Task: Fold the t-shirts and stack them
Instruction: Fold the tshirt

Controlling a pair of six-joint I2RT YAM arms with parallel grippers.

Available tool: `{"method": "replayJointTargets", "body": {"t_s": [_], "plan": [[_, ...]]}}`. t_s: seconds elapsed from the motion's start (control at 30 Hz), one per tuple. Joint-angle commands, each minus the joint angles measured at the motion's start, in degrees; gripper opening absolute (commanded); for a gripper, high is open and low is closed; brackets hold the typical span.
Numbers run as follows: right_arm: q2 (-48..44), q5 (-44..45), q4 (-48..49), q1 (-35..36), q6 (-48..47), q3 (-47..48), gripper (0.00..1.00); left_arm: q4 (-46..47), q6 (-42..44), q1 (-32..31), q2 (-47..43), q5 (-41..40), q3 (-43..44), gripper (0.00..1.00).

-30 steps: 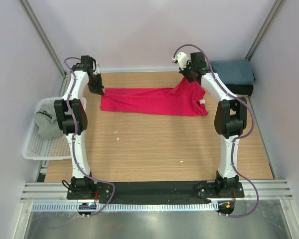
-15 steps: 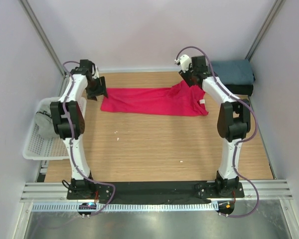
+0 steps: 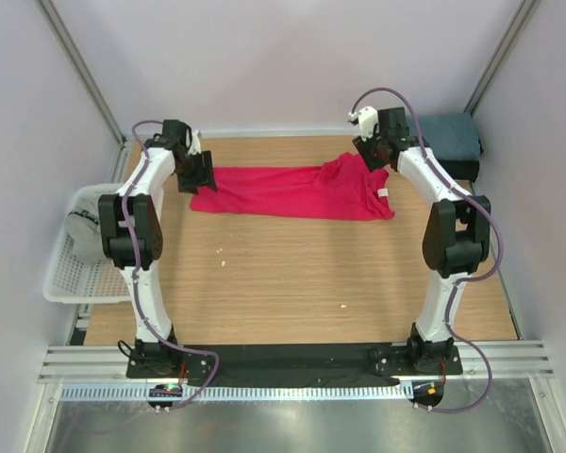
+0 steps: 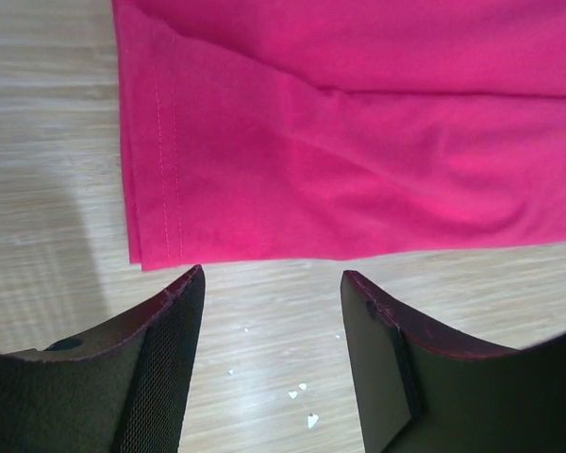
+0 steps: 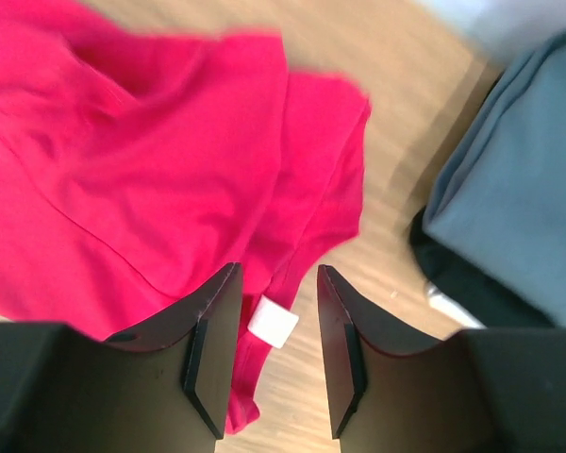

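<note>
Red tee half-folded, upper centre. Left end effector and right end effector parted, empty (tee just ahead). Next, likely: ends regripped, folded across.

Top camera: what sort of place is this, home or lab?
Probably a lab test cell: robot arms bolted to a wooden table, white walls with metal posts, a red t-shirt laid out.

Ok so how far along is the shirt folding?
Done: a blue shirt sits folded on a black one in the far right corner. In hand: the red shirt lies as a long band, left gripper and right gripper open at its ends, holding nothing. Left: finish folding it, stack it, then the grey shirt in the basket.
</note>
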Motion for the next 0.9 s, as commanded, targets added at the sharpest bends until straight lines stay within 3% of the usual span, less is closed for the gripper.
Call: {"method": "replayJointTargets", "body": {"t_s": [0.0, 0.3, 0.6, 0.87], "plan": [[3.7, -2.4, -4.6, -3.7, 2.4, 0.2, 0.44, 1.5, 0.9, 0.3, 3.0, 1.3, -1.1, 0.60], [4.9, -10.3, -9.7, -8.0, 3.3, 0.7, 0.46, 1.9, 0.8, 0.2, 4.5, 0.8, -3.0, 0.59], [-4.0, -22.5, -9.4, -8.5, 2.9, -6.5, 0.47, 1.6, 0.9, 0.3, 6.7, -0.9, -2.5, 0.58], [-3.2, -25.5, -10.8, -8.5, 2.9, -6.0, 0.47, 1.4, 0.8, 0.2, 7.1, -1.0, -2.8, 0.57]]}}
